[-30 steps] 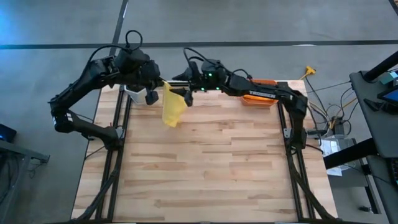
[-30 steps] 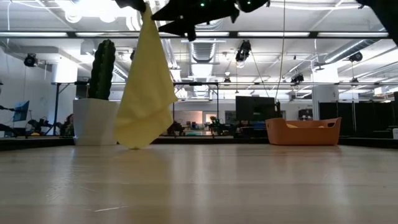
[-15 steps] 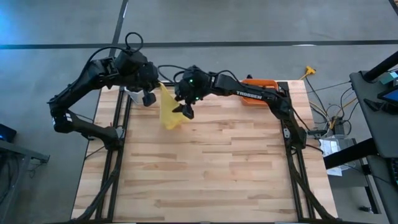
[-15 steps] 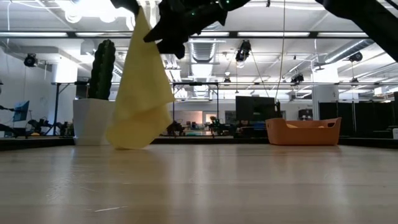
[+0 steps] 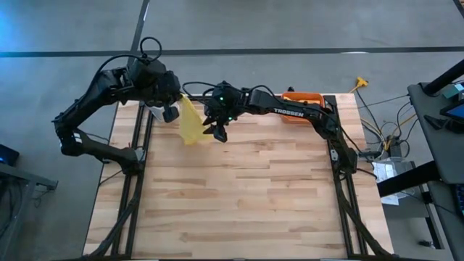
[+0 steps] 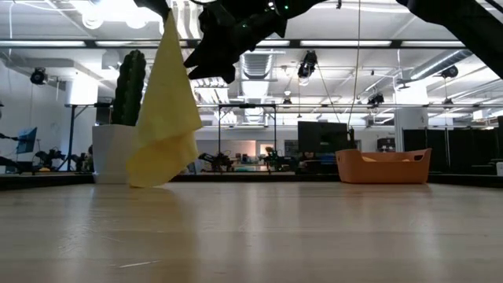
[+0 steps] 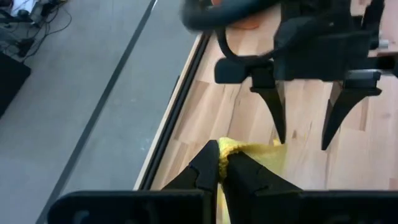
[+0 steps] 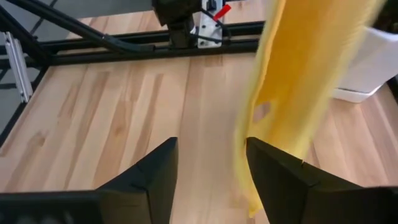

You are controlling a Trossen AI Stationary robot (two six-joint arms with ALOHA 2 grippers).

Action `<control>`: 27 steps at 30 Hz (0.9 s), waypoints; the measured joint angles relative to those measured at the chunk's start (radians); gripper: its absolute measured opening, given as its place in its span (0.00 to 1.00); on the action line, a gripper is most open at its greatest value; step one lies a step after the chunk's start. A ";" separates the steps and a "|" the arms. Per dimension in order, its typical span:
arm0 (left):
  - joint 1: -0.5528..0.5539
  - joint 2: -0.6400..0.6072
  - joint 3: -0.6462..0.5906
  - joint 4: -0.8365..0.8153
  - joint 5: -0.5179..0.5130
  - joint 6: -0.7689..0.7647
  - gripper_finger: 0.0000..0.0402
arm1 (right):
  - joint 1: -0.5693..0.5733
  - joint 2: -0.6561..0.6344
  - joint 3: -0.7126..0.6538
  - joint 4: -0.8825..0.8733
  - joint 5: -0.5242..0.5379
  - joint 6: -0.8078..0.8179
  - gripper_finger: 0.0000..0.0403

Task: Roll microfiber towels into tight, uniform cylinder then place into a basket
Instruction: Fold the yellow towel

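The hanging bright yellow microfiber towel (image 6: 165, 110) swings leftward as the open right gripper (image 5: 217, 130) swings in beside it.

Near half of the table (image 5: 239, 203) lies bare. At the far edge, the hanging yellow towel (image 5: 189, 122), cactus pot (image 6: 112, 153) and basket (image 5: 302, 99) crowd both arms.

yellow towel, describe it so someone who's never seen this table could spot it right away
Look at the far edge of the wooden table, on the left arm's side, near the white pot with the tall green cactus. There the yellow towel hangs limp, pinched at its top corner by the left gripper, with the right gripper open beside it. It is the only cloth hanging in the air.
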 joint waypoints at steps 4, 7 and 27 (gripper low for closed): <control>0.000 0.000 0.007 0.000 0.000 -0.008 0.00 | 0.005 0.000 -0.033 0.026 0.000 0.008 0.43; 0.000 0.002 0.023 0.000 0.000 -0.010 0.00 | 0.005 0.000 -0.064 0.053 0.012 0.001 0.40; 0.000 0.011 0.077 -0.053 -0.008 -0.010 0.00 | 0.000 -0.035 -0.257 0.195 0.118 0.079 0.08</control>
